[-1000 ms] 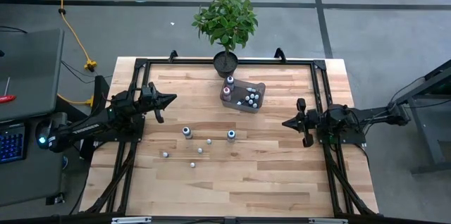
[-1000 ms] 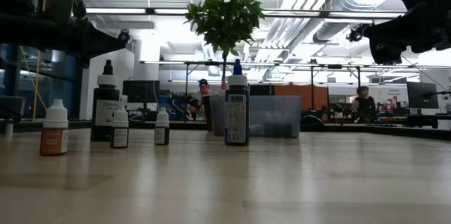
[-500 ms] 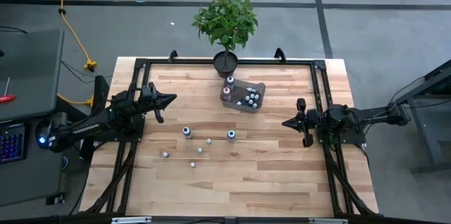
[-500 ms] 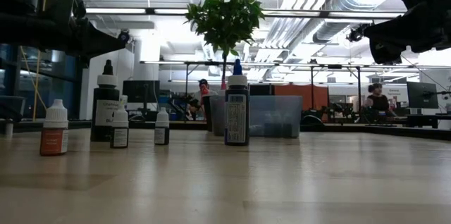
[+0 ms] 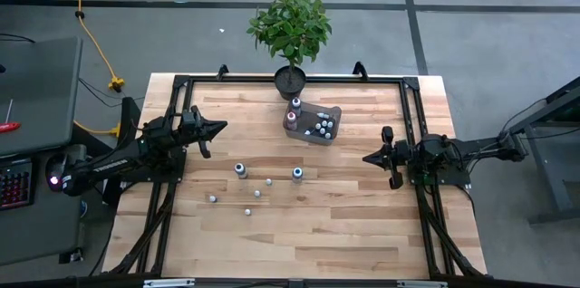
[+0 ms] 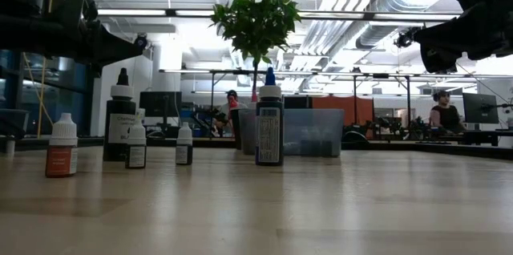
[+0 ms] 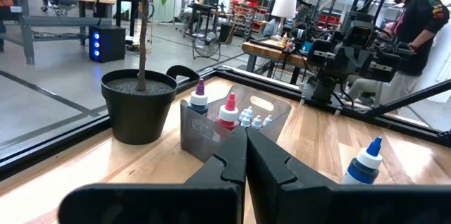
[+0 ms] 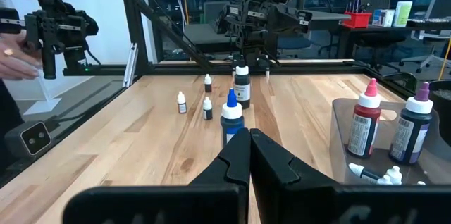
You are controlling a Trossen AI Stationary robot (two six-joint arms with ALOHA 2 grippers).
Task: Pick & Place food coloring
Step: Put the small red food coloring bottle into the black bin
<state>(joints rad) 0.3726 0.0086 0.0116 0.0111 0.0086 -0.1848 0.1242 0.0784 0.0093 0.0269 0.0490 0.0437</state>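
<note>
Left gripper (image 5: 220, 128) and right gripper (image 5: 368, 157) hover with fingers pressed together, empty; food coloring bottles (image 5: 241, 171) stand between them.

Left pincer (image 5: 220, 128) and right pincer (image 5: 367, 157) hover closed, well apart.
</note>
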